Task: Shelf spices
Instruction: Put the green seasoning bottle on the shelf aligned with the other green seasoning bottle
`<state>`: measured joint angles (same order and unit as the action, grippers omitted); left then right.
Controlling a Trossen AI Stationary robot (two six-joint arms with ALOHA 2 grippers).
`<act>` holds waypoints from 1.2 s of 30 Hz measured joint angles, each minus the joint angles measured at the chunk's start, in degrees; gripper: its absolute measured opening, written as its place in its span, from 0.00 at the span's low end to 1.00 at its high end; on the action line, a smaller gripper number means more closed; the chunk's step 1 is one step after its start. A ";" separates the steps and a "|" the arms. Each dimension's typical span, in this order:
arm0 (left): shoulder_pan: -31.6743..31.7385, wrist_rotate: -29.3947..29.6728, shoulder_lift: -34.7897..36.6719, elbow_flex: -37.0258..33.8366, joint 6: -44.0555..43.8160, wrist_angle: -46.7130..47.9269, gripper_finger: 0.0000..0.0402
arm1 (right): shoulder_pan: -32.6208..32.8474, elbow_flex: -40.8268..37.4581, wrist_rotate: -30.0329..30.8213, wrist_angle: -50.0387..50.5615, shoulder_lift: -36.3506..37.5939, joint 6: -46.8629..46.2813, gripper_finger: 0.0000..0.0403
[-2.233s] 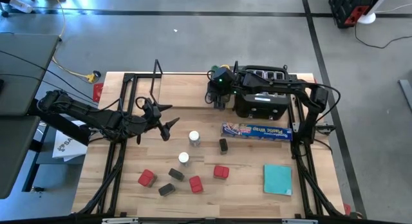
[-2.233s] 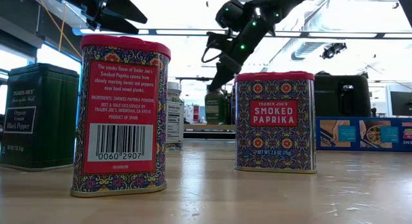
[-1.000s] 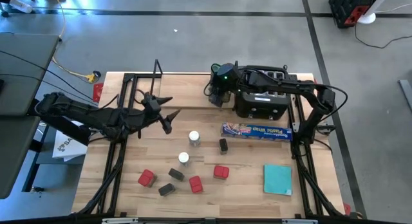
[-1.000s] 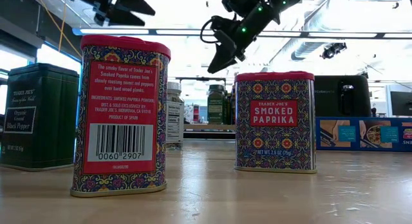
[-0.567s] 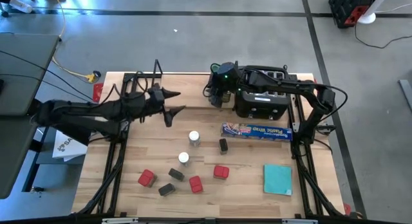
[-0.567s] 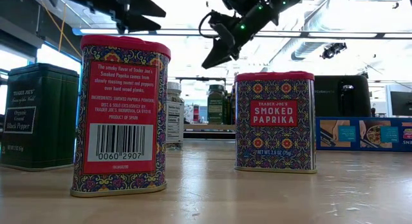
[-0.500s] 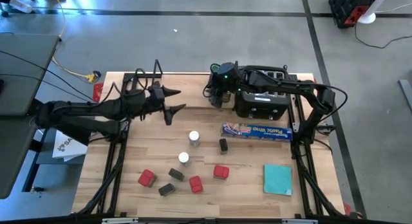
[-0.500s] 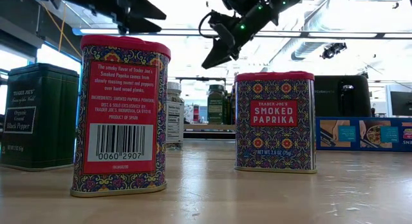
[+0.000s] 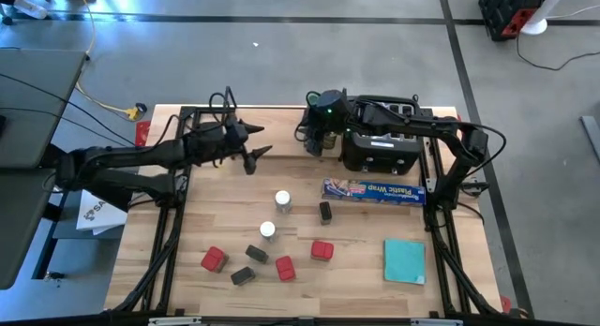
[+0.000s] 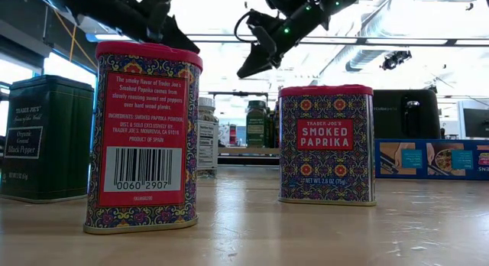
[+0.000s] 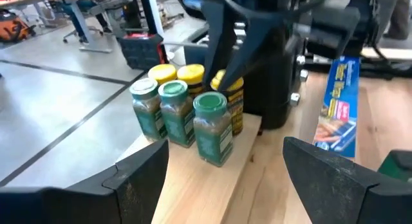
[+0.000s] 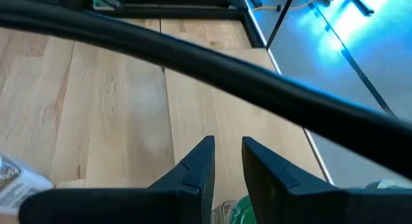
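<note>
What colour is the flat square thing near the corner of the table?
The flat square is teal, a blue-green. The high view shows it best.

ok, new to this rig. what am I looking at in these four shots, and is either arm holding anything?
Two dark robot arms work at one wooden table. One camera looks straight down, one sits at table-top height, and one rides on each wrist.

The left hand is open and empty, up near the table's far edge. Its wrist camera shows green-lidded jars and yellow-lidded jars grouped on a light-wood shelf.

The right hand hovers over those jars beside a black toaster. Its fingers stand close together with nothing between them.

Loose on the table: white-lidded jars, red tins, dark tins, a blue plastic-wrap box and a teal square. The low camera shows smoked paprika tins up close.
</note>
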<state>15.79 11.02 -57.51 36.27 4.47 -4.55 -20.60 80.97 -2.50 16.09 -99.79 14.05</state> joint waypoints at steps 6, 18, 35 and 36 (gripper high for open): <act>0.00 -1.34 -2.55 0.00 3.73 -3.74 0.76 | 0.00 0.00 -2.60 0.21 0.00 -2.04 0.18; 0.00 -1.72 -5.38 0.07 2.93 -5.64 0.76 | -1.39 -0.02 1.92 8.15 -0.04 -2.63 0.18; 0.25 -1.48 -5.17 0.07 4.07 -6.25 0.76 | -3.74 -0.04 0.94 8.39 -2.43 -3.55 0.18; 0.45 -1.46 -5.17 0.05 3.97 -6.23 0.76 | -3.74 -0.04 0.93 8.40 -2.43 -3.55 0.18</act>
<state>16.24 9.56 -62.67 36.33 8.44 -10.78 -24.34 80.93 -1.56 24.49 -102.21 10.50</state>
